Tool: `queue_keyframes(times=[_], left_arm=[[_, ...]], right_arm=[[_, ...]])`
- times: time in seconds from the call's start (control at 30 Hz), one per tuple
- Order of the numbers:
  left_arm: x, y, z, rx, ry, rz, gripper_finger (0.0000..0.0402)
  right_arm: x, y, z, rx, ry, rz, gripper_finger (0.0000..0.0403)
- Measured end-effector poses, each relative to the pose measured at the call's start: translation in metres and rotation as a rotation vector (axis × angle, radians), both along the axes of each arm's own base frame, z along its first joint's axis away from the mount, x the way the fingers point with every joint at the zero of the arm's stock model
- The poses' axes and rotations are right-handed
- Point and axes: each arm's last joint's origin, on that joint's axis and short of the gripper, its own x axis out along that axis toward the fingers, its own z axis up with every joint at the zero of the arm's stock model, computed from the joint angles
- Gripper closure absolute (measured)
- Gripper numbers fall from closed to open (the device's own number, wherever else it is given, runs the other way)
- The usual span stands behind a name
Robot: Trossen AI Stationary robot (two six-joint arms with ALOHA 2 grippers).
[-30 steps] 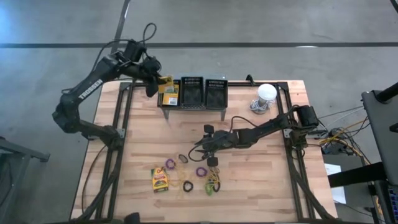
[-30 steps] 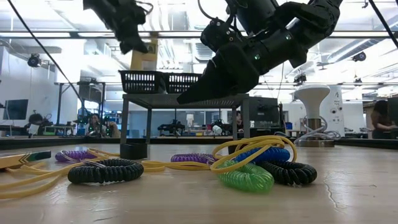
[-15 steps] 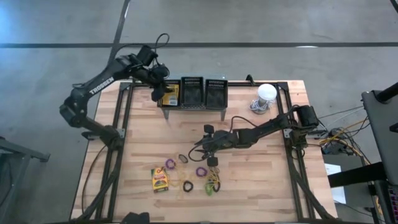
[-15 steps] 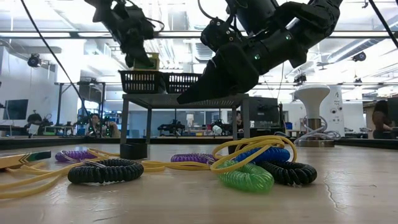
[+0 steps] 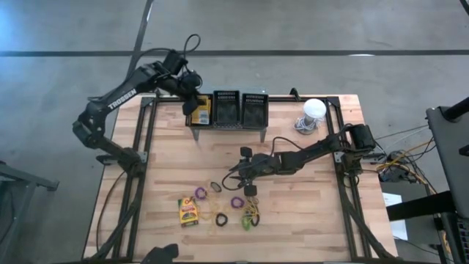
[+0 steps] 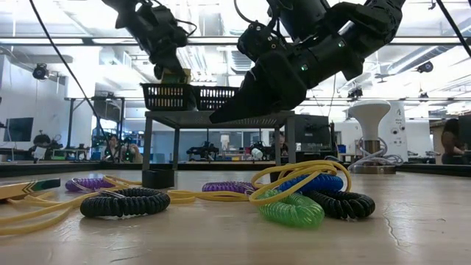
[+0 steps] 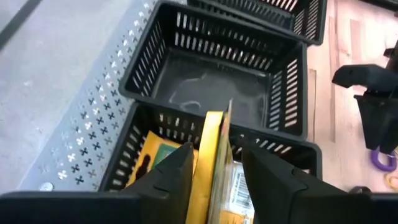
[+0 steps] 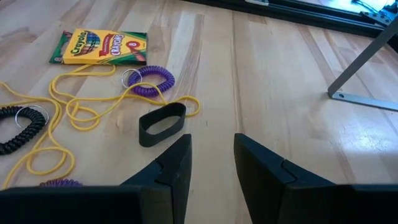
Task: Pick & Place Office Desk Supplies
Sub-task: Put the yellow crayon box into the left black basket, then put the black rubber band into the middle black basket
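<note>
A yellow crayon box (image 7: 213, 163) stands on edge, let go, between the two open dark fingers (image 7: 169, 177) of the left tool (image 7: 214, 171), inside a black slotted basket (image 7: 127, 158). Beside that basket, a second black basket (image 7: 283, 93) is seen, both set on a grey perforated shelf (image 7: 81, 134).

My wooden table (image 5: 308, 213) carries a grey perforated shelf (image 5: 227, 127) standing on legs at its far edge, left of centre, with three black baskets (image 5: 226, 108) in a row on top. To the far right sits a white bulb-like object (image 5: 314, 110). Near the front, left of centre, a crayon box (image 5: 189, 212) lies flat. Just right of it, purple (image 5: 200, 193), black (image 5: 221, 219) and green coiled bands (image 5: 248, 222), a black loop (image 8: 162, 124) and yellow cord (image 8: 74, 112) lie scattered together.
</note>
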Motion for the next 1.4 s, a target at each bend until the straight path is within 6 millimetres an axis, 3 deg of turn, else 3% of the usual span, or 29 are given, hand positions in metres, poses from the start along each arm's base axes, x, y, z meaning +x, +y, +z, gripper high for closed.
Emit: queue_keyframes(times=[0.37, 0.6, 0.7, 0.93, 1.07, 1.2, 1.3, 1.4], left_arm=[[0.003, -0.001, 0.011, 0.095, 0.042, 0.049, 0.0241], [0.025, -0.031, 0.009, 0.105, 0.063, -0.107, 0.0261], [0.036, -0.046, 0.009, 0.187, 0.112, -0.155, 0.0275], [0.04, -0.055, 0.017, 0.472, 0.277, 0.035, 0.0281], [0.036, -0.061, 0.029, 0.478, 0.209, 0.087, 0.0281], [0.034, -0.079, 0.037, 0.397, 0.094, 0.077, 0.0281], [0.037, -0.101, 0.028, 0.343, 0.006, 0.008, 0.0281], [0.041, -0.128, 0.005, 0.319, -0.092, -0.031, 0.0281]], right_arm=[[0.0, 0.0, 0.0, 0.0, 0.001, 0.0, 0.0301], [0.0, 0.0, 0.0, 0.0, 0.001, 0.0, 0.0301], [0.0, 0.0, 0.0, 0.0, 0.001, 0.0, 0.0301], [0.0, 0.0, 0.0, 0.0, 0.001, 0.0, 0.0311], [0.0, 0.0, 0.0, 0.0, 0.002, 0.0, 0.0314], [0.0, 0.0, 0.0, 0.001, 0.003, 0.0, 0.0312], [0.0, 0.001, -0.002, -0.001, 0.005, 0.002, 0.0313], [0.0, 0.001, -0.003, -0.007, -0.001, 0.005, 0.0318]])
